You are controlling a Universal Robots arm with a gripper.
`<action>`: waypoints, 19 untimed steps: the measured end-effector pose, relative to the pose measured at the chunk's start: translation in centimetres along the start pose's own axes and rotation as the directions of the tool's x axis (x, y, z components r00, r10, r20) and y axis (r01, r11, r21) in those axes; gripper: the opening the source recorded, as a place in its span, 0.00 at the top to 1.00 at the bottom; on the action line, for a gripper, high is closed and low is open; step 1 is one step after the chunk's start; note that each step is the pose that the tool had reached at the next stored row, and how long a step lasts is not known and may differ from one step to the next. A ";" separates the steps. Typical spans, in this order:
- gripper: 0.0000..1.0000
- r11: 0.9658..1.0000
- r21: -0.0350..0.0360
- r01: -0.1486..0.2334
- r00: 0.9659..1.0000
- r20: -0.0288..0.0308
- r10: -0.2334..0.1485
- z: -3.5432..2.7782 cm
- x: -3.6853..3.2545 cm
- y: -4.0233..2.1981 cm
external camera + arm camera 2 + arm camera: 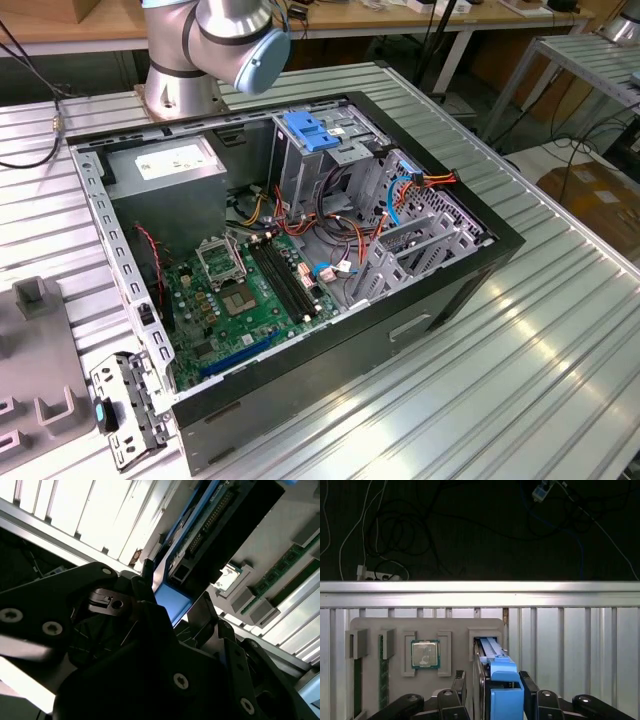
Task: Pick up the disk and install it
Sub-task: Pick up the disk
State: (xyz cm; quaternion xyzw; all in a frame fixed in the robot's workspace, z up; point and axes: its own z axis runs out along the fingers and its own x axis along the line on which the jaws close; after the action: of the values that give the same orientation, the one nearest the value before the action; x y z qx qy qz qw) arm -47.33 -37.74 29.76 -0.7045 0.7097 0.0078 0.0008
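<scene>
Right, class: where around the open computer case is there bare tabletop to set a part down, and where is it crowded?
Bare ribbed table spreads on the exterior view's right of the case. Crowded: grey tray and loose bracket at its left, cables inside.

The exterior view looks obliquely down from afar; the grey tray point(40, 345) lies at the exterior view's left edge. Both wrist views sit close above this tray point(395, 627) point(290, 525), sharing the disk point(502, 677) point(172, 602).

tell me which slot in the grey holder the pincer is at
The pincer is at the slot with the upright blue-railed disk; its neighbour holds a flat square chip.
</scene>
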 end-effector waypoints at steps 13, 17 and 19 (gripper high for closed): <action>0.46 1.000 0.000 0.006 1.000 0.000 -0.006 0.00 0.00 0.00; 0.46 1.000 0.000 0.009 1.000 0.000 -0.009 0.01 0.00 0.01; 0.46 1.000 0.000 0.009 1.000 0.000 -0.009 0.13 0.00 0.00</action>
State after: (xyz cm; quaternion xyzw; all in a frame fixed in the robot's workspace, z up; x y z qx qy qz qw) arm -47.33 -37.74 29.63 -0.7077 0.7064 0.0077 0.0009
